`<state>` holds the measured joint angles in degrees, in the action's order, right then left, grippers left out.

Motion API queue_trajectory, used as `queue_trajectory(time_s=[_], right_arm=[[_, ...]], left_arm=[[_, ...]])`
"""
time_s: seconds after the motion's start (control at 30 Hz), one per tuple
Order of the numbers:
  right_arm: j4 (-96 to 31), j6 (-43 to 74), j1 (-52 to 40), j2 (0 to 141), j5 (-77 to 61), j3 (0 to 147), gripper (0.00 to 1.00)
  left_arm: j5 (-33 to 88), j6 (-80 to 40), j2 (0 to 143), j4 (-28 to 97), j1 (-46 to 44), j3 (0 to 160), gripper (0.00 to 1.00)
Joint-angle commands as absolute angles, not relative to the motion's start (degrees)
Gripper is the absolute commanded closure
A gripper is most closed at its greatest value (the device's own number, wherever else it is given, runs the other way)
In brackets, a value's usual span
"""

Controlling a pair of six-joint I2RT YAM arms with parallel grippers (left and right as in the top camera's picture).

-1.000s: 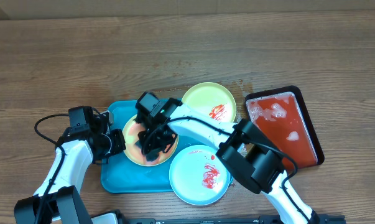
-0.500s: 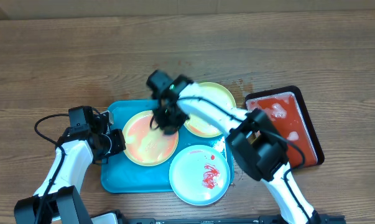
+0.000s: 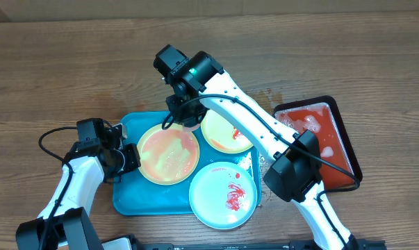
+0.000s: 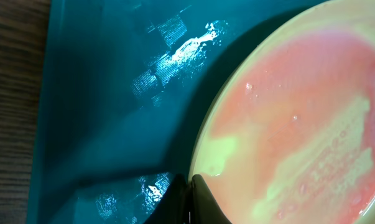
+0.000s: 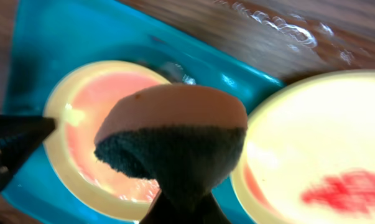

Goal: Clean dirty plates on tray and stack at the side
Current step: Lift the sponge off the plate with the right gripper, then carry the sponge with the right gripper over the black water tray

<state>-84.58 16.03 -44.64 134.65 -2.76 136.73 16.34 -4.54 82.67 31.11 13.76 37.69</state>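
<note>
On the turquoise tray point(image 3: 129, 201) lie three plates. The left yellow-green plate point(image 3: 168, 153) is smeared pink all over; it also shows in the left wrist view point(image 4: 299, 124) and the right wrist view point(image 5: 87, 106). A second yellow-green plate point(image 3: 226, 130) with a red smear sits at the back right. A blue-white plate point(image 3: 223, 196) with red smears sits at the front. My left gripper point(image 3: 129, 158) is shut on the left plate's rim point(image 4: 190, 199). My right gripper point(image 3: 185, 114) is shut on a dark sponge point(image 5: 175, 130), held above the gap between the two yellow-green plates.
A black tray point(image 3: 342, 118) with red liquid and white foam stands to the right of the turquoise tray. The wooden table point(image 3: 70, 62) surrounds both. The right arm reaches across the back-right plate.
My right gripper has lifted the sponge off the left plate and moved it toward the tray's back edge. The left plate now shows a pink smear. The left gripper has stayed put.
</note>
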Motion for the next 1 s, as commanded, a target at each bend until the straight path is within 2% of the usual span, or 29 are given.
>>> queue_trajectory(time_s=[0.0,0.2,0.57,0.97], right_arm=[[-89.6,25.0,-43.2,132.3,9.5,139.7,0.96],[-97.1,30.4,-40.5,129.1,16.8,139.6,0.96],[-97.1,29.8,-33.0,125.1,11.8,139.5,0.96],[-97.1,28.9,-19.5,125.1,7.1,139.5,0.96]], left_arm=[[17.1,-5.4,82.8,31.2,13.8,38.9,0.96],[18.1,-6.5,82.7,36.0,13.8,45.5,0.95],[18.0,-5.5,79.1,46.4,13.7,60.4,0.95],[13.3,-1.7,67.0,51.1,5.6,61.6,0.96]])
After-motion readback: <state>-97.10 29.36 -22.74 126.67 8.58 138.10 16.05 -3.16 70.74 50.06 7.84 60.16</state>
